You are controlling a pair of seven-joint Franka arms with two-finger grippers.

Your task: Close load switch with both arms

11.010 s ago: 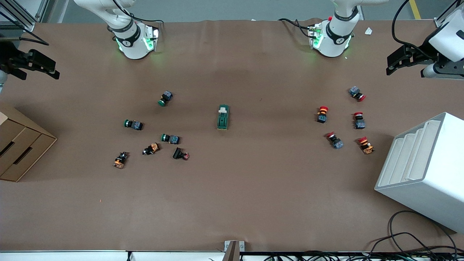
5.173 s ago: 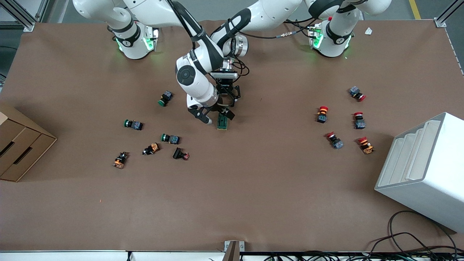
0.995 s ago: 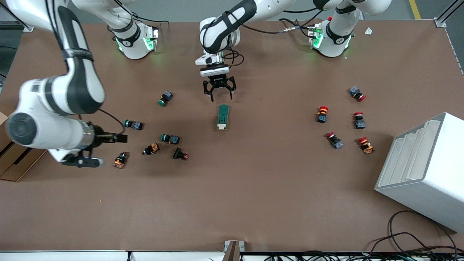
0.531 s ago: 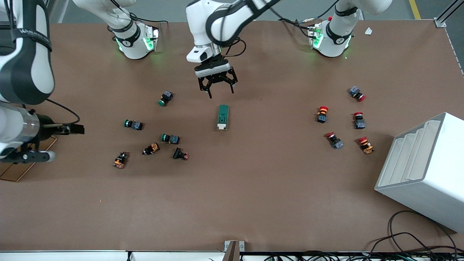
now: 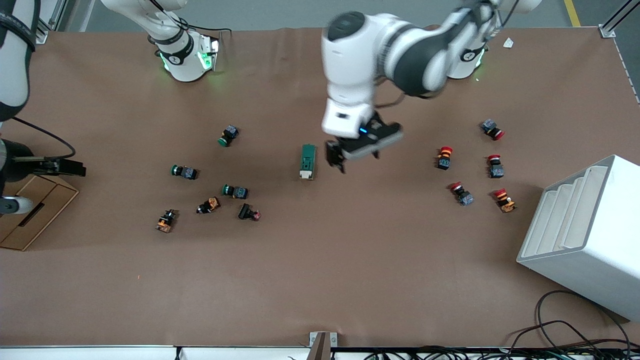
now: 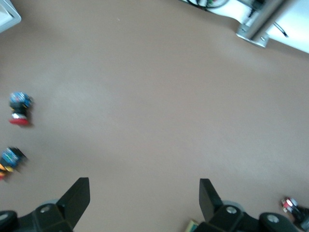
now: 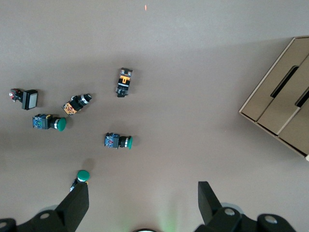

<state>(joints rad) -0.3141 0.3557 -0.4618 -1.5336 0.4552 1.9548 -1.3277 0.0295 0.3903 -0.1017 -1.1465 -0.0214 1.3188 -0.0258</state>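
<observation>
The load switch (image 5: pixel 308 161) lies mid-table, a dark-green block with its cream-white lever at the end nearer the front camera. My left gripper (image 5: pixel 356 155) hangs open and empty over the table beside it, toward the left arm's end. In the left wrist view (image 6: pixel 143 186) the jaws stand wide over bare table, and the switch's cream tip (image 6: pixel 193 225) shows by one finger. My right gripper (image 5: pixel 47 185) is open and empty over the cardboard box's edge at the right arm's end. The right wrist view (image 7: pixel 143 188) shows nothing between its jaws.
Green, orange and black push-buttons (image 5: pixel 235 191) lie scattered toward the right arm's end and also show in the right wrist view (image 7: pixel 118 141). Red push-buttons (image 5: pixel 445 157) lie toward the left arm's end. A white rack (image 5: pixel 585 235) and a cardboard box (image 5: pixel 30 210) stand at the table's ends.
The switch's cream lever went from the far end to the near end. Both grippers have left it: the left swung beside it, the right drew back to the cardboard box.
</observation>
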